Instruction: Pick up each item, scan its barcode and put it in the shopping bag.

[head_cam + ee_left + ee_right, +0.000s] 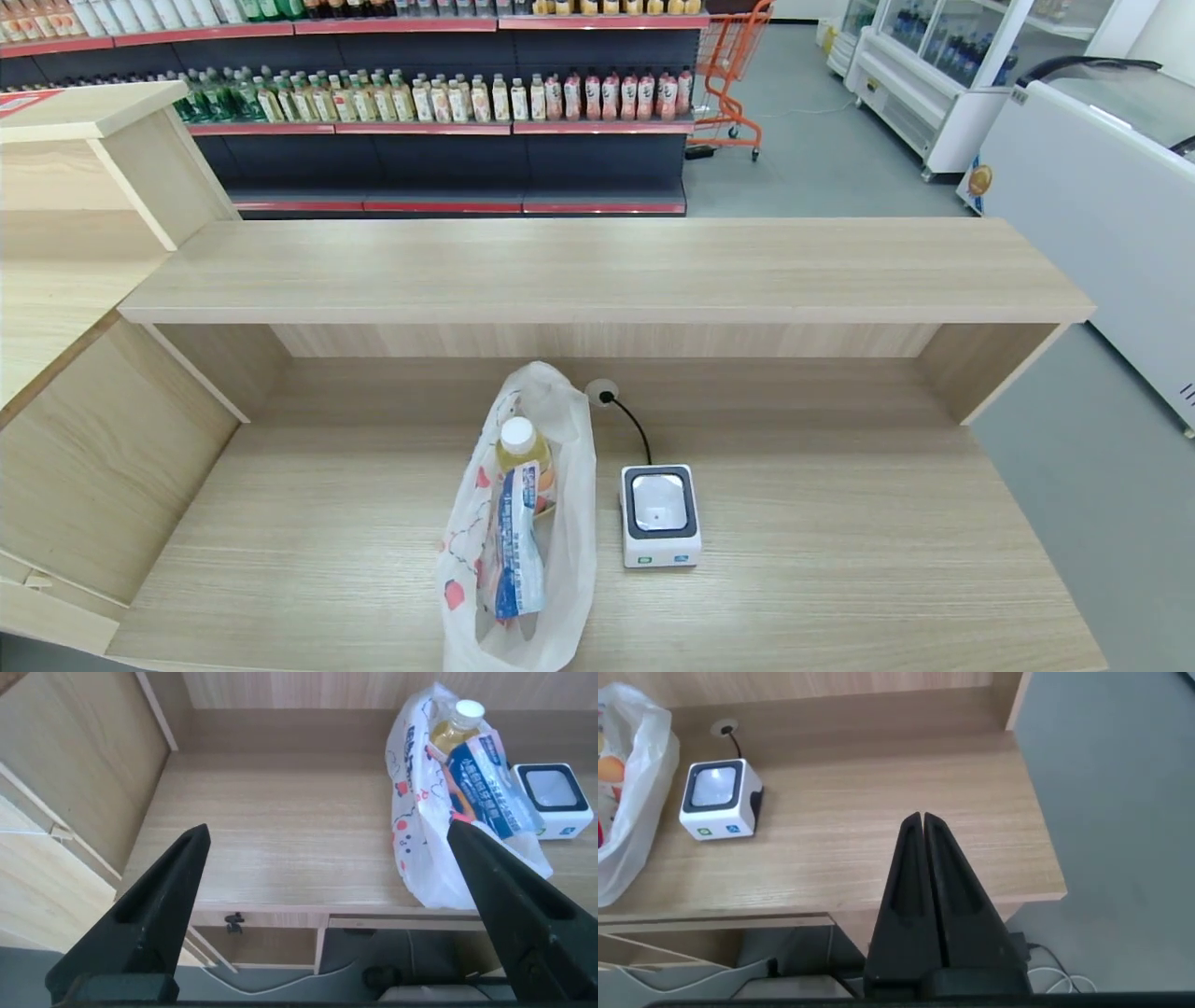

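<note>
A white plastic shopping bag (pixel 569 523) lies on the wooden counter, left of a white barcode scanner (pixel 660 515). Inside the bag are a yellow drink bottle with a white cap (pixel 519 446) and a blue-and-white packet (pixel 518 551). The left wrist view has the bag (pixel 416 812), the bottle (pixel 455 726), the packet (pixel 491 791) and the scanner (pixel 553 798). My left gripper (pixel 327 854) is open, held back over the counter's front edge, with nothing between its fingers. My right gripper (pixel 922 821) is shut and empty, above the counter's front right part, right of the scanner (pixel 717 799).
A raised wooden shelf (pixel 607 271) runs across the back of the counter (pixel 840 560). A side wall (pixel 103 457) bounds the counter on the left. The scanner's black cable (pixel 633 425) goes into a hole at the back. Store shelves with bottles (pixel 448 98) stand beyond.
</note>
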You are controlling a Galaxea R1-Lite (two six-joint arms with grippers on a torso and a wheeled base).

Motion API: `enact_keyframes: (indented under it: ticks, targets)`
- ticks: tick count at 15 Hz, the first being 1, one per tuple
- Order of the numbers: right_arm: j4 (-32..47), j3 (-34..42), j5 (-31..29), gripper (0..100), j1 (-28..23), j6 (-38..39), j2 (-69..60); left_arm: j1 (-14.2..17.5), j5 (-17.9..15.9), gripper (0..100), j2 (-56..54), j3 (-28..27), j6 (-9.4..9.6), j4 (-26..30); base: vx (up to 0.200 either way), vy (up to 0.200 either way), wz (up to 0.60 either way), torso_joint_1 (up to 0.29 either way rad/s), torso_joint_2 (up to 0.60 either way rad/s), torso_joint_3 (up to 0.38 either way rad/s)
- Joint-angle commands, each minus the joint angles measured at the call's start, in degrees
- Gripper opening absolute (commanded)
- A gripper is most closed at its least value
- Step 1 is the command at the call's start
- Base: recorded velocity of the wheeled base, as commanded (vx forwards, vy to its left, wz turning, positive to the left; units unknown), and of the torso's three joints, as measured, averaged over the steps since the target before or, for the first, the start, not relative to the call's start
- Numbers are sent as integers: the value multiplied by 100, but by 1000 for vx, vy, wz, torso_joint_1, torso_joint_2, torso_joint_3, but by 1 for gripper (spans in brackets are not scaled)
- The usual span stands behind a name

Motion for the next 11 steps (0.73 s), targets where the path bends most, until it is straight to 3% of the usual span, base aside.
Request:
enact_keyframes:
  ticks: [1,11]
  targets:
    - [-2,0,-1,0,5,1,18,7,0,100,9,0,-7,-4,0,0,0,0,0,0]
    - [-2,0,-1,0,5,-34,18,7,0,100,9,0,2,-4,0,0,0,0,0,0]
